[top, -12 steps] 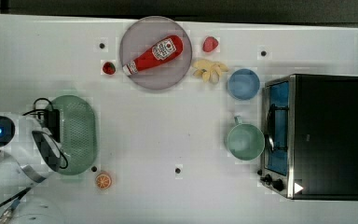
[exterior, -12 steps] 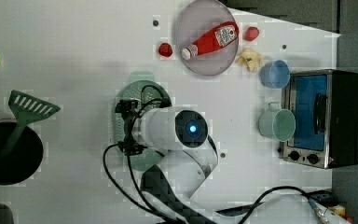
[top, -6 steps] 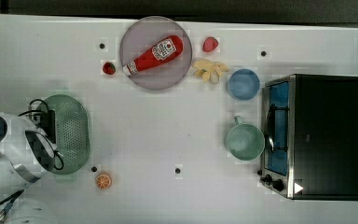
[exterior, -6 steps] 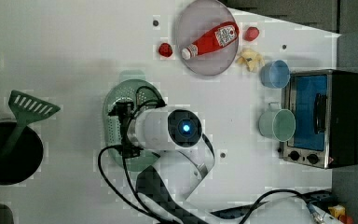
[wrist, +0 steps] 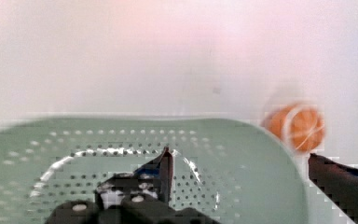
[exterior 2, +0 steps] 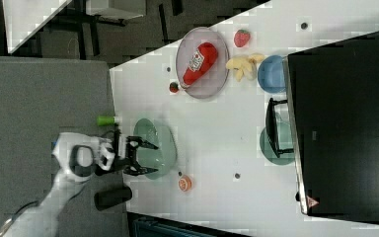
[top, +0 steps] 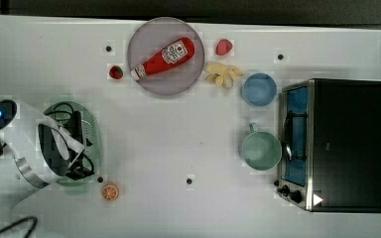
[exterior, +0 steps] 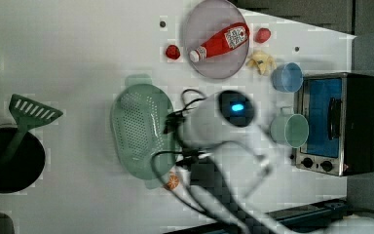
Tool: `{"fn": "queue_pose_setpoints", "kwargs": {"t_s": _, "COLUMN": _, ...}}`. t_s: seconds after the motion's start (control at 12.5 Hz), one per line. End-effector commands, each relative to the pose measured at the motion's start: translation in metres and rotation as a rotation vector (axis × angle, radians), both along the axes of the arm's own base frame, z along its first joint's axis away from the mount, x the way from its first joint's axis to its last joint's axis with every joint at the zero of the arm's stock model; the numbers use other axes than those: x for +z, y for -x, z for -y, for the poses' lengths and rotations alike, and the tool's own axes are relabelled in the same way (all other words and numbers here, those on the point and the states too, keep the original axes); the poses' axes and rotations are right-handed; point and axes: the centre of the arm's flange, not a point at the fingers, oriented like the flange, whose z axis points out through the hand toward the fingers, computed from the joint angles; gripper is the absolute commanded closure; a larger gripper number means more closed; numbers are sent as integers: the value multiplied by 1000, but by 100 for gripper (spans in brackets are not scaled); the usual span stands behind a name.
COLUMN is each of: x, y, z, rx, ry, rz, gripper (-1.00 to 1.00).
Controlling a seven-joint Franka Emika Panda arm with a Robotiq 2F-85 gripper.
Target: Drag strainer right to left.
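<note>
A white table [top: 188, 134] carried the scene, with a black toaster oven [top: 337, 144] filling the top view's right end. The Franka arm [exterior: 224, 122] reached over the opposite end. There the pale green strainer [exterior: 143, 129] sat near the top view's left edge, its long axis running up and down in the left view, a small tab handle at each end. The gripper [exterior 2: 145, 157] hung over the strainer's bowl with its black fingers [exterior 2: 143, 144] spread wide and nothing between them. A round grey plate [top: 166, 57] bearing a red ketchup bottle [top: 163, 58] lay at the top view's upper middle, well apart from the strainer. A green mug [top: 260, 150] and a blue bowl [top: 259, 89] stood just beside the oven. An orange slice [top: 110, 191] lay just beside the strainer's lower end. A strawberry [top: 116, 72] lay near the plate's left rim, another [top: 223, 47] at its right, by the banana pieces [top: 223, 75].
</note>
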Motion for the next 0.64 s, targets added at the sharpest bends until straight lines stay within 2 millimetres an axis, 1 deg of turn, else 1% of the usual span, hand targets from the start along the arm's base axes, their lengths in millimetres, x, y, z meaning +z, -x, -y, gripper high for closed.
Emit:
{"fn": "queue_pose_setpoints", "kwargs": {"t_s": 0.08, "x": 167, "y": -62, "z": 76, "rx": 143, "ry": -189, "rz": 177, "gripper": -100}}
{"fn": "queue_pose_setpoints", "kwargs": {"t_s": 0.24, "x": 227, "y": -74, "z": 147, "rx": 128, "ry": -228, "rz": 229, "gripper": -100}}
{"fn": "queue_pose_setpoints", "kwargs": {"t_s": 0.4, "x": 277, "y": -78, "z": 223, "rx": 146, "ry": -253, "rz": 289, "gripper": -100}}
{"fn": "queue_pose_setpoints", "kwargs": {"t_s": 0.48, "x": 297, "y": -76, "z": 262, "rx": 191, "ry": -246, "rz": 305, "gripper": -100}}
{"fn": "queue_pose_setpoints", "kwargs": {"t_s": 0.64, "x": 328, "y": -64, "z": 337, "rx": 343, "ry": -201, "rz": 288, "gripper": -100}}
